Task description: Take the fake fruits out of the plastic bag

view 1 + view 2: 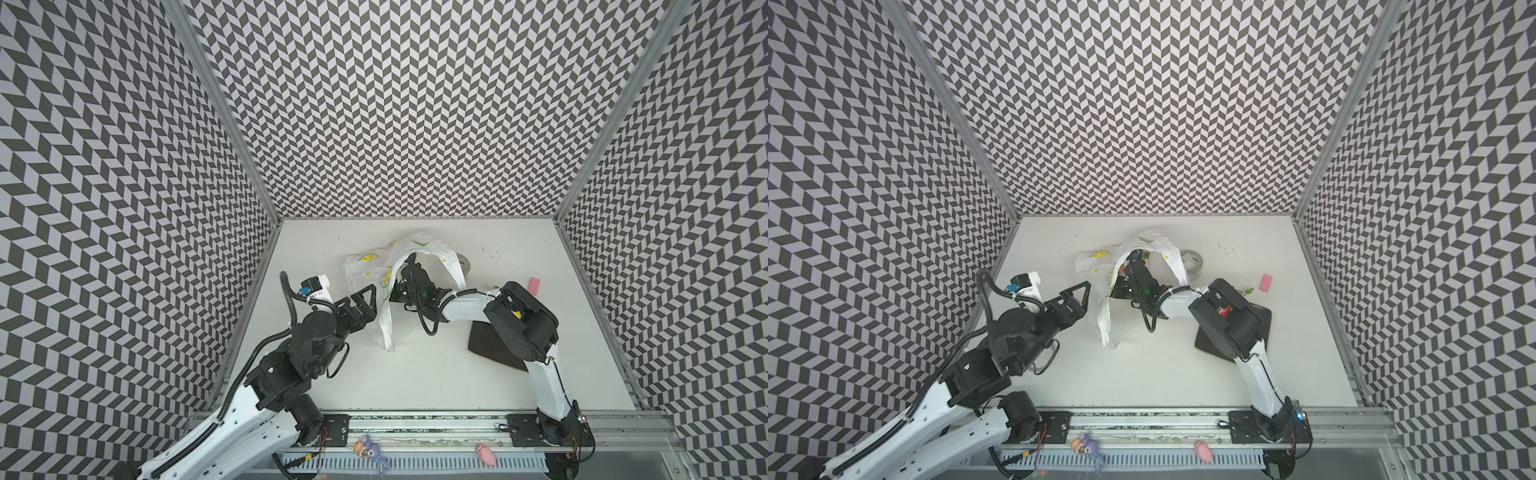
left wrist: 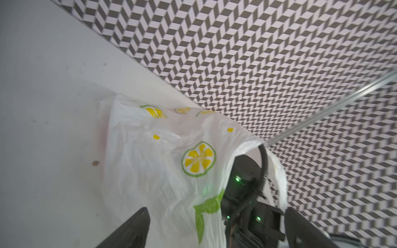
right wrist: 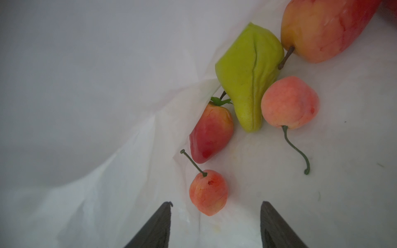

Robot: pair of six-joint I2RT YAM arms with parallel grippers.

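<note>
Standing apart with nothing gripped, the right jaws sit inside the plastic bag [image 3: 107, 193], their tips just short of a small pink-orange fruit [image 3: 208, 192] with a thin green stem. Beyond it on the bag's inner film lie a red strawberry [image 3: 211, 133], a green ribbed fruit [image 3: 250, 79], a round peach-coloured piece [image 3: 290, 103] and a larger red-yellow fruit [image 3: 322, 28], close together. The left jaws are spread wide and empty close beside the bag's outer wall [image 2: 150, 161], with film hanging before the gap. In both top views the bag [image 1: 365, 270] [image 1: 1090, 272] lies crumpled in the middle of the counter [image 1: 415, 382], a loop of it arching over the right arm's wrist. These fake fruits look light, hard and glossy, likely to squirt from a skewed pinch, so closing across the nearest one's round body seems safer than taking its wiry stem. The film is thin, limp and slippery, and may bunch into the grip.
</note>
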